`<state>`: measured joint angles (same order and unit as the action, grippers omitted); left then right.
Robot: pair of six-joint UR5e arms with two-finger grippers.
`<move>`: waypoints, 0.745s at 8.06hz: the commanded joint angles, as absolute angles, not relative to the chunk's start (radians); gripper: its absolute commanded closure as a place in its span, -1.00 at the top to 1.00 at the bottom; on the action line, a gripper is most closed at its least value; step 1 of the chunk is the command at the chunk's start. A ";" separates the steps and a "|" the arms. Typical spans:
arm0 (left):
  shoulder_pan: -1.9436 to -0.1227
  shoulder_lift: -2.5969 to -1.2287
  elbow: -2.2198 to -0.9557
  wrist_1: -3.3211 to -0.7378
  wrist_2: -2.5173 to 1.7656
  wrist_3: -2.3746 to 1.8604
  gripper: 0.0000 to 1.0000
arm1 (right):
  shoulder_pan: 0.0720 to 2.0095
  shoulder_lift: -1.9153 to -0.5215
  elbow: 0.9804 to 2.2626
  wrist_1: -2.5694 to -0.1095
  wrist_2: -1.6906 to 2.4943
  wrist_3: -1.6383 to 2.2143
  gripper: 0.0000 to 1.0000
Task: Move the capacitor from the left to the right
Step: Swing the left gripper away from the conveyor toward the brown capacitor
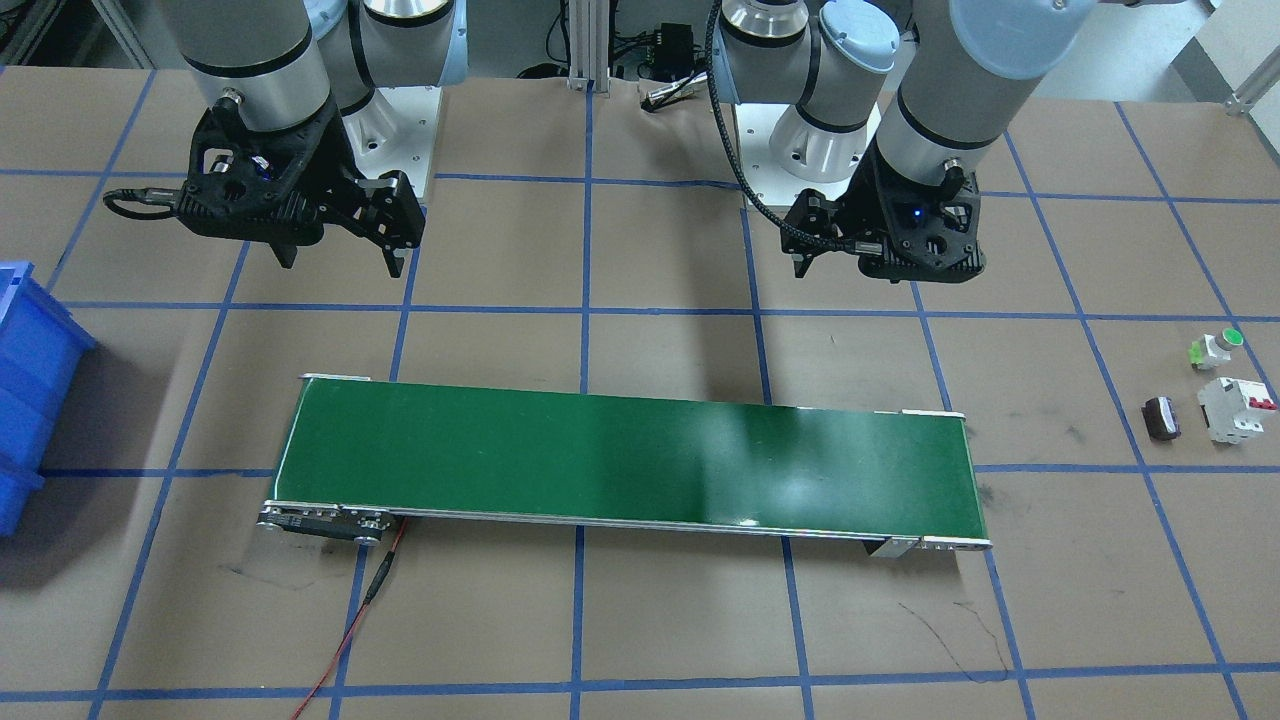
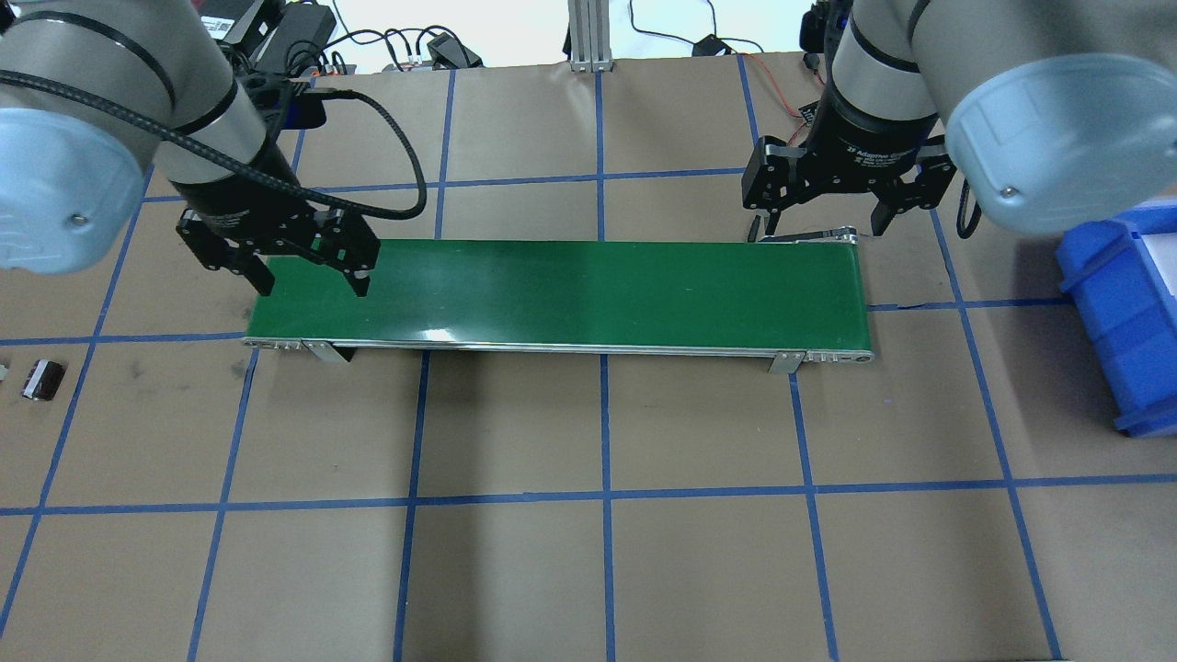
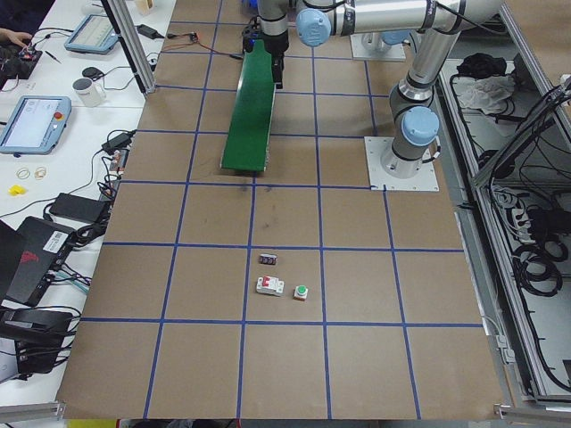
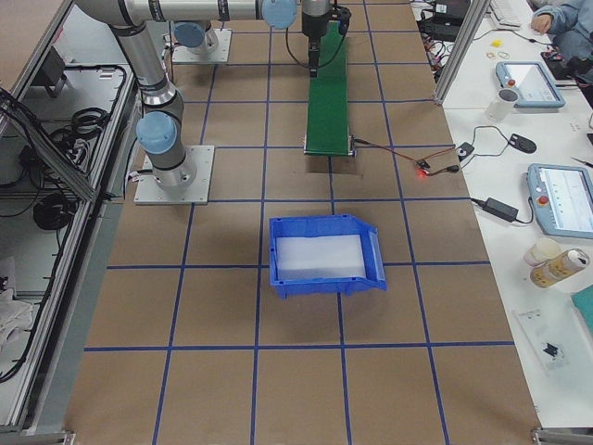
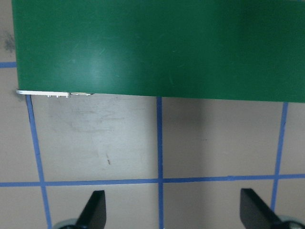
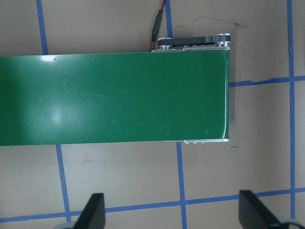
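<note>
The capacitor (image 1: pixel 1161 418), a small dark cylinder, lies on the brown table to my far left, apart from both grippers. It also shows in the overhead view (image 2: pixel 43 380) and in the exterior left view (image 3: pixel 267 259). My left gripper (image 2: pixel 313 285) is open and empty, hovering over the left end of the green conveyor belt (image 2: pixel 561 294). It also shows in the front-facing view (image 1: pixel 880 272) and the left wrist view (image 5: pixel 174 212). My right gripper (image 2: pixel 825 227) is open and empty behind the belt's right end; it also shows in the front-facing view (image 1: pixel 340 262).
A white breaker with a red switch (image 1: pixel 1235 408) and a green-capped push button (image 1: pixel 1218 347) sit next to the capacitor. A blue bin (image 2: pixel 1122 313) stands at the table's right. A red wire (image 1: pixel 345 640) runs from the conveyor's right end.
</note>
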<state>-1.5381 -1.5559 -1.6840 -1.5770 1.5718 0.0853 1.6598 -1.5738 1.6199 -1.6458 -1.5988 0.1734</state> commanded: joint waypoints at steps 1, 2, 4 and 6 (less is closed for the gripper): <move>-1.294 -1.558 -1.689 -1.608 1.603 0.361 1.00 | 1.660 -1.574 1.620 -1.646 -1.598 0.173 1.00; -1.176 -1.577 -1.689 -1.603 1.617 0.517 1.00 | 1.660 -1.574 1.620 -1.646 -1.597 0.173 1.00; -0.966 -1.664 -1.689 -1.539 1.689 0.735 1.00 | 1.660 -1.574 1.620 -1.646 -1.597 0.173 1.00; -0.856 -1.791 -1.690 -1.281 1.692 0.883 1.00 | 1.660 -1.574 1.620 -1.644 -1.597 0.173 1.00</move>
